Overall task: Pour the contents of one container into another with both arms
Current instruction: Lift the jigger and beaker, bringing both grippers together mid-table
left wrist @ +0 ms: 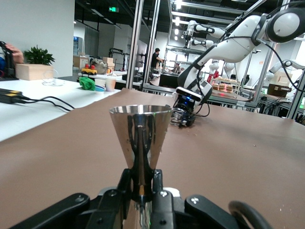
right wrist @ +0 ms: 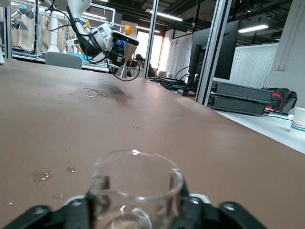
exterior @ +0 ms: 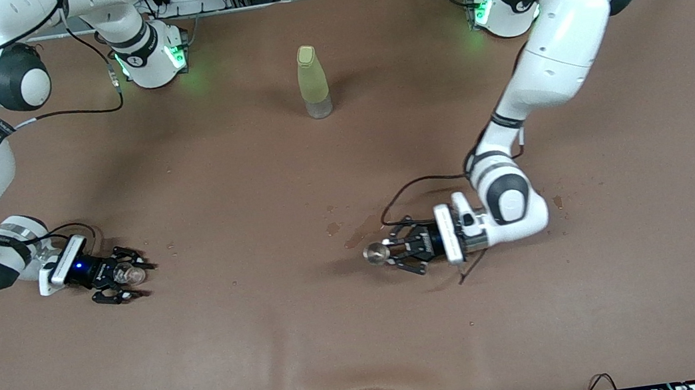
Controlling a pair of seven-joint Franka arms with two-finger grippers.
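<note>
The squat clear cup [exterior: 135,272] [right wrist: 136,183] sits upright between the fingers of my right gripper [exterior: 128,275] [right wrist: 138,205], which is closing on its sides, low at the table toward the right arm's end. The small stemmed glass [exterior: 376,253] [left wrist: 140,136] is upright with its round mouth up. My left gripper [exterior: 390,252] [left wrist: 141,186] is shut on its thin stem, above the table near the middle. The two grippers face each other, wide apart. I cannot tell whether either vessel holds liquid.
A tall yellow-green bottle [exterior: 313,82] stands farther from the front camera, between the two bases. Wet spots [exterior: 352,231] lie on the brown table cover [exterior: 272,339] just beside the left gripper. A few droplets [right wrist: 40,175] show beside the cup.
</note>
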